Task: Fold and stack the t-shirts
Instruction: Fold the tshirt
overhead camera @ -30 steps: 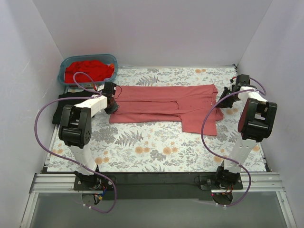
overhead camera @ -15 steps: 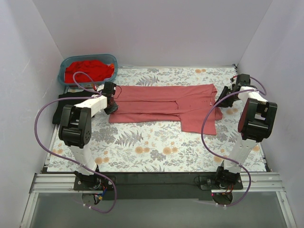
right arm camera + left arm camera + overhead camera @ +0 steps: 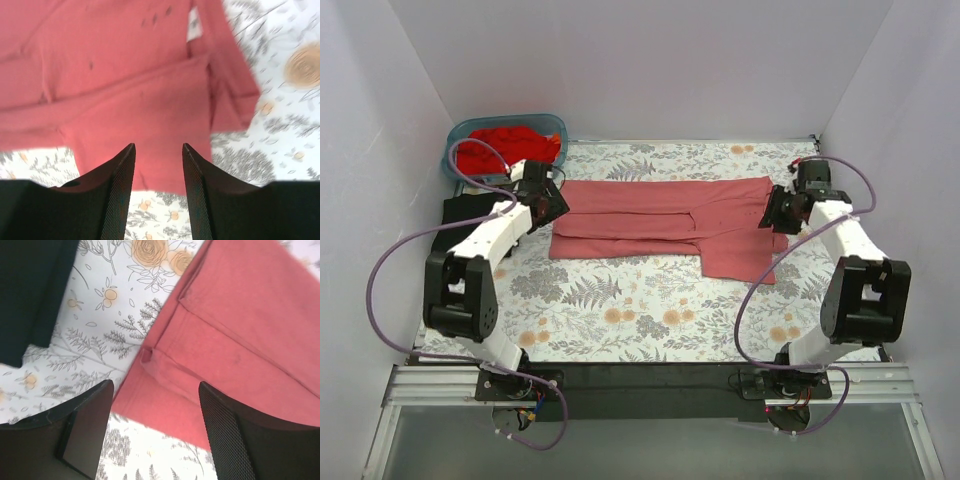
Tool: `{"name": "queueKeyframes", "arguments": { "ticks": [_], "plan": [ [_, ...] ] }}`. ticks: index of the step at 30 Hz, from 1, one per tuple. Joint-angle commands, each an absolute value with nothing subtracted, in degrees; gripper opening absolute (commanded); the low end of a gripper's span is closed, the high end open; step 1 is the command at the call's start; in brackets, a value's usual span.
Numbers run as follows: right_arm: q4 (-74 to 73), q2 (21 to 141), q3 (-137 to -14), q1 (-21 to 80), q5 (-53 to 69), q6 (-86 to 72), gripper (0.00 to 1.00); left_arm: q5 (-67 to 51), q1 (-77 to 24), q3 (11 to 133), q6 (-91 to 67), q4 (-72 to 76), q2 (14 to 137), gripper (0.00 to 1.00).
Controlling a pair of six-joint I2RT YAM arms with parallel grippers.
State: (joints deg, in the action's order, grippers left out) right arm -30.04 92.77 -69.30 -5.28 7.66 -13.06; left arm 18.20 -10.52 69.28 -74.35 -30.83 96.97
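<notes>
A salmon-pink t-shirt (image 3: 660,222) lies folded into a long strip across the far half of the floral table cover, with one flap reaching toward the near side at its right. My left gripper (image 3: 552,205) hovers open over the shirt's left end, nothing between its fingers; the left wrist view shows my left gripper (image 3: 155,387) above the folded pink edge (image 3: 235,330). My right gripper (image 3: 775,212) hangs open over the right end, where the right gripper (image 3: 158,146) is empty above pink cloth (image 3: 125,85). A black t-shirt (image 3: 460,215) lies at the left edge. Red t-shirts (image 3: 505,148) fill a bin.
The blue bin (image 3: 451,166) holding the red shirts stands at the far left corner. White walls close in the table on three sides. The black shirt (image 3: 25,290) lies just left of my left gripper. Bare floral cover (image 3: 650,310) spans the near half.
Both grippers have opened and let go of the pink shirt's ends. They have lifted off the cloth, and both arms have swung their elbows toward the near side.
</notes>
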Motion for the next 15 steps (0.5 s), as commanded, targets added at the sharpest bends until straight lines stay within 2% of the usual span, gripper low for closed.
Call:
{"name": "queueKeyframes", "arguments": {
  "ticks": [1, 7, 15],
  "plan": [
    [-32.7, 87.03, -60.68, -0.45, 1.5, -12.21, 0.5, 18.64, -11.07, 65.77, -73.83, -32.08, 85.64, 0.68],
    [-32.08, 83.59, -52.22, 7.82, -2.19, -14.06, 0.5, 16.97, -14.5, 54.86, -73.13, -30.94, 72.54, 0.69],
    [-28.48, 86.48, -49.05, 12.83, -4.57, -16.34, 0.49, 15.03, -17.84, 41.59, -71.89, -27.07, 65.13, 0.69]
  ]
}}
